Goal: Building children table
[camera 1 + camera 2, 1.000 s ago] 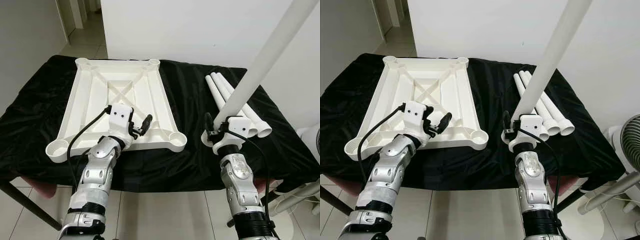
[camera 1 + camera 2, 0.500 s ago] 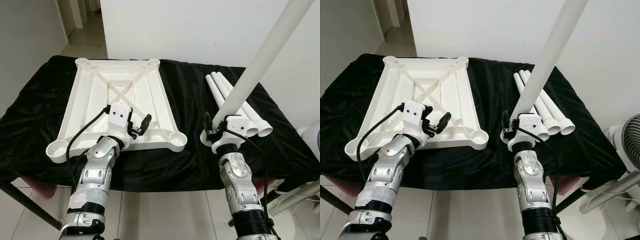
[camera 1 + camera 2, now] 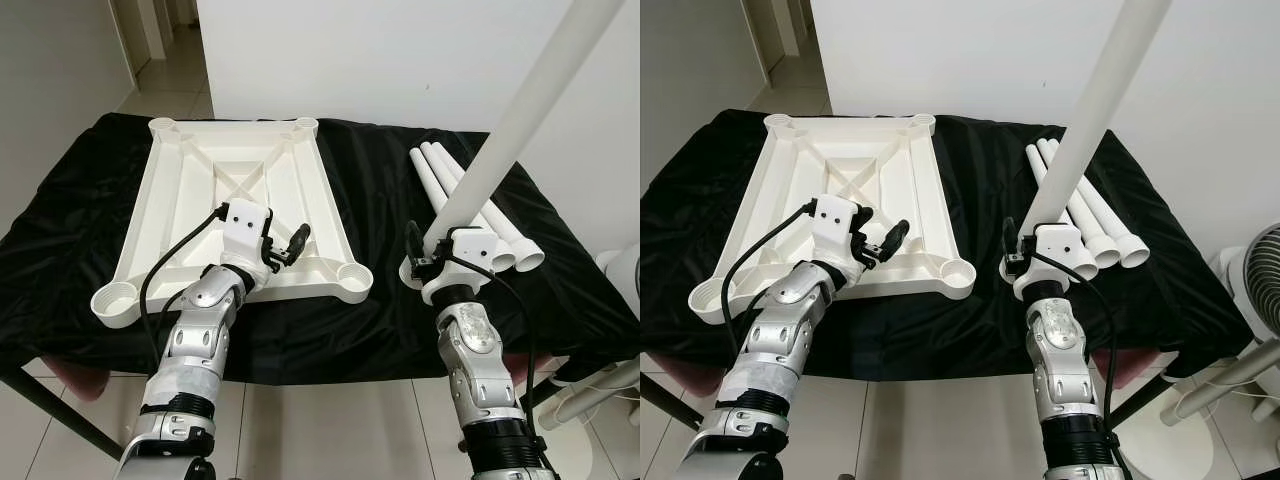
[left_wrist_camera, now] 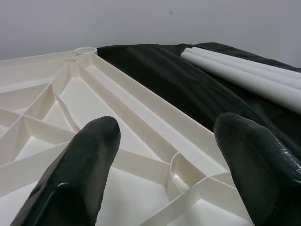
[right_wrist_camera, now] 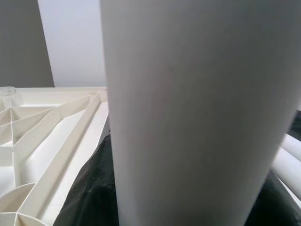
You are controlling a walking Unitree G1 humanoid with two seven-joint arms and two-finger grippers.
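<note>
Left eye view, right claw [image 3: 420, 262] gripping table leg [image 3: 505, 135], unmarked white tabletop [image 3: 185, 185]

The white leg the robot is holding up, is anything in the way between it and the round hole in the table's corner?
Nothing visible. Black cloth lies between the leg in the right gripper and the near corner socket. The left gripper hovers open beside that socket.
</note>
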